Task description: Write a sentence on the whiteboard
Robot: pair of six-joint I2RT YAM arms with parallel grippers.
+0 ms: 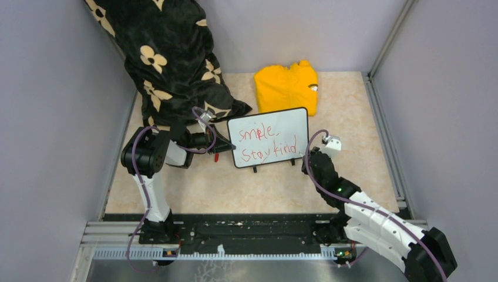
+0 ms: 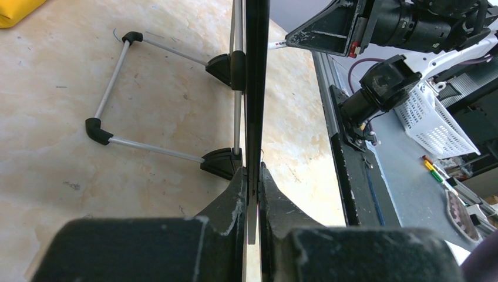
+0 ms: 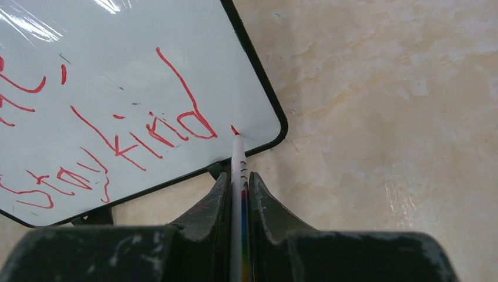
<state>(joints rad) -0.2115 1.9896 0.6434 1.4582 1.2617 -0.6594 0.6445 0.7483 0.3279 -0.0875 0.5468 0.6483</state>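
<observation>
A beige, marble-patterned table (image 1: 352,176) fills the floor of the grey-walled cell, with a black rail (image 1: 252,232) closing its edge at 6 o'clock. Near the middle a small whiteboard (image 1: 268,137) stands on the surface on little black feet (image 1: 254,169). Behind it, toward 12 o'clock, its stand (image 2: 117,126) of thin grey rods with black corner pieces lies flat on the tabletop. A crumpled yellow garment (image 1: 286,87) sits at about 12 to 1 o'clock, just beyond the board's top edge. At 10 to 11 o'clock a black cloth (image 1: 170,59) printed with cream flowers hangs down onto the table.
</observation>
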